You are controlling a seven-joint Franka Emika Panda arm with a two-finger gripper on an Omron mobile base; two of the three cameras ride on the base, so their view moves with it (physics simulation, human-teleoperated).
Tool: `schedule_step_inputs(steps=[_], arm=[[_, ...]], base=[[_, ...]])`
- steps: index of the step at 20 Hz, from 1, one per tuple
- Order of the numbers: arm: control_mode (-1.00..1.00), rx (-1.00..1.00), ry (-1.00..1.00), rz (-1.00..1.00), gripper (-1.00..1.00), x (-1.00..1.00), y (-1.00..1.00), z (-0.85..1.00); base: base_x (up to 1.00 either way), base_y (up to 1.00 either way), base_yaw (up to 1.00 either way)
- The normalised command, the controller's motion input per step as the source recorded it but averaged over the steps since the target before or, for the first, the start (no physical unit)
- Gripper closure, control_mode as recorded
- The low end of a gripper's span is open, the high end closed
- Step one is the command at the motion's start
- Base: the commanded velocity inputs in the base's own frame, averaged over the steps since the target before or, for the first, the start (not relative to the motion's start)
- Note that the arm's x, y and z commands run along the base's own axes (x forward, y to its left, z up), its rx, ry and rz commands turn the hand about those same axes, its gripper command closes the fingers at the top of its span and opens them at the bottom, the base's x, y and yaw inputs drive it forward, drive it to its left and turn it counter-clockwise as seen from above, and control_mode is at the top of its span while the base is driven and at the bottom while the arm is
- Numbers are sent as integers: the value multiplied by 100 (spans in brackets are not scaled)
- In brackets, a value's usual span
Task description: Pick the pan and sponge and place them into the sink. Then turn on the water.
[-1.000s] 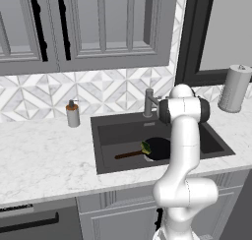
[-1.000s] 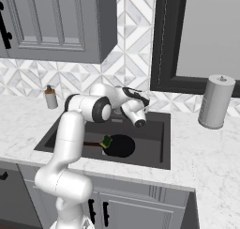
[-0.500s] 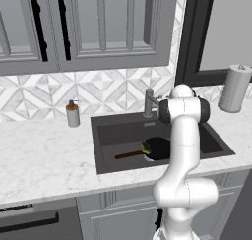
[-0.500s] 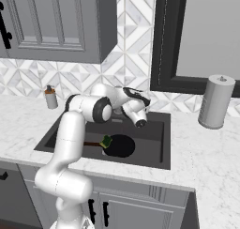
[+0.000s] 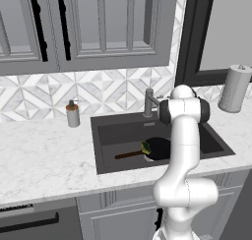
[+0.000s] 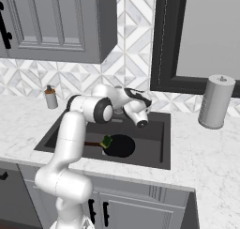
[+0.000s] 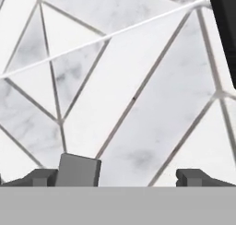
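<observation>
Basically the placing part looks done: pan [image 5: 158, 149] sits flat on the floor of the sink [image 5: 106, 155], brown handle pointing left, and sponge [image 5: 146, 147] rests on the pan's left rim where the handle joins; right base view matches, pan [image 6: 120, 145] with sponge [image 6: 106, 141] on its left edge, both inside the sink [image 6: 161, 148]. Left of the basin a soap dispenser [image 5: 73, 114] stands on the counter [image 5: 44, 155], well apart from the fingers. Moving right, the faucet [image 5: 149, 103] is at the back rim, and no blue stream falls from the spout, so I judge the water step is what's left. Gripper [image 6: 140, 122] is up at the back of the basin, above and behind the pan, near the faucet, carrying nothing. In the hand view the gripper [image 7: 137, 177] points at the backsplash tile [image 7: 138, 81]; the two fingertips [image 7: 196, 177] sit far apart at the bottom edge, so the fingers are spread, nothing pinched between them. A grey block, most likely part of the faucet, pokes up just beside the left fingertip; can't tell if it's touching. Far right, the paper towel roll [image 5: 234, 88] stands on the counter, well away from the fingers. Remaining, by my read: nudge the faucet handle to start flow.
</observation>
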Motion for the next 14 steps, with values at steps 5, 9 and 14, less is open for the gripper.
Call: schedule_step_inputs(steps=[5,9,14], arm=[[-100,5,0,0,-100,0,-69,-5],[-100,4,0,0,-100,0,-69,-6],[-100,6,0,0,-100,0,-75,-3]], base=[[0,0,0],[0,0,0],[0,0,0]])
